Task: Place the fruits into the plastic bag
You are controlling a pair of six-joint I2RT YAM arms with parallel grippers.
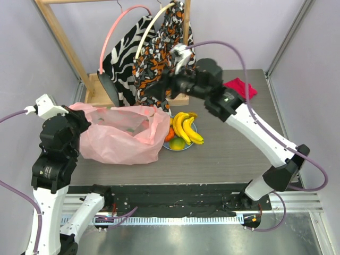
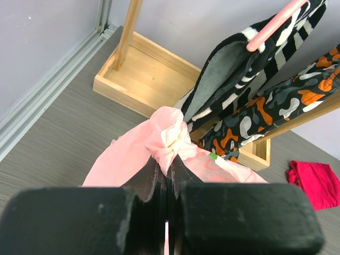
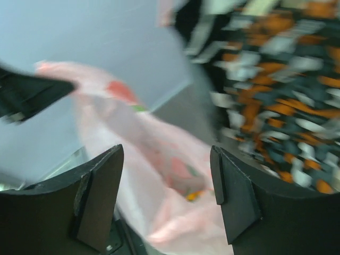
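Here our right arm (image 1: 260, 135) reaches long and high toward the plastic bag (image 1: 119, 135). Its right gripper (image 3: 166, 159) is spread wide and grips nothing, by the bag's far right corner. Our left arm (image 1: 53, 154) stands folded left of the bag, with the left gripper (image 2: 167, 164) pinched tight on the bag's rim. Just right of the bag, bananas (image 1: 186, 127) and an orange (image 1: 169, 135) sit on a blue plate (image 1: 183, 149).

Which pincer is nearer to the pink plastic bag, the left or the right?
Left. The left pincer is shut on the rim of the plastic bag, at its left end. The right pincer hangs open above the bag's far right edge, near the hanging garment.
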